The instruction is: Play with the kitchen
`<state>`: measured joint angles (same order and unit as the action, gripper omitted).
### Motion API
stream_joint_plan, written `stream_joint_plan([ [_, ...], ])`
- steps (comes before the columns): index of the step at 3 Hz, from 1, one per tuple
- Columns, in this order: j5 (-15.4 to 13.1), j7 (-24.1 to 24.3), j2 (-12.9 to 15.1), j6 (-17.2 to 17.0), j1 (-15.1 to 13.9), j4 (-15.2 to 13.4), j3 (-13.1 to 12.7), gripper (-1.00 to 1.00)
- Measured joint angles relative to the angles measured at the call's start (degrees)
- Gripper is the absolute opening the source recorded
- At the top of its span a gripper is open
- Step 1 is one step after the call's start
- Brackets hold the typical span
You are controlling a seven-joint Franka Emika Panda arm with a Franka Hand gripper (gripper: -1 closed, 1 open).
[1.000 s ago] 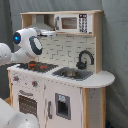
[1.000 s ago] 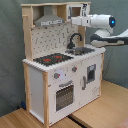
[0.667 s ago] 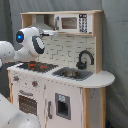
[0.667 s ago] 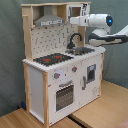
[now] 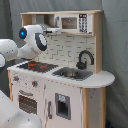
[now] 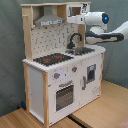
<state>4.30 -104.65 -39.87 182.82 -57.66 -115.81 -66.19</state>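
The kitchen (image 5: 65,87) (image 6: 37,80) is a tall white and light-wood toy unit, seen in both exterior views. It has a black hob with red rings (image 5: 36,65) (image 6: 52,59), a black faucet (image 5: 84,57) (image 6: 74,40) over a sink (image 5: 70,73) (image 6: 82,50), a grey hood (image 6: 48,21), an oven door (image 5: 27,104) (image 6: 64,95) and knobs (image 5: 34,83) (image 6: 56,76). My gripper (image 5: 54,31) (image 6: 72,19) is held high above the counter, just under the top shelf between the hood and a microwave panel (image 5: 74,22). Nothing shows in it.
My white arm (image 5: 30,42) (image 6: 107,30) stretches over the counter; in the first exterior view another white arm part (image 5: 12,117) fills the bottom left. The unit stands on wooden boards (image 6: 100,107). A grey curtain (image 6: 10,50) hangs behind.
My arm has crept slightly upward toward the top shelf. Nothing on the kitchen has moved.
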Motion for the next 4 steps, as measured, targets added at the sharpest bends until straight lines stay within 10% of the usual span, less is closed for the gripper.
stream_joint_plan([
  [3, 0.08, -0.49, 0.0, -4.84, -9.91, 7.76, -5.78, 1.0],
  [4, 0.08, -0.48, 0.0, -4.84, -9.91, 7.77, -5.78, -1.0],
])
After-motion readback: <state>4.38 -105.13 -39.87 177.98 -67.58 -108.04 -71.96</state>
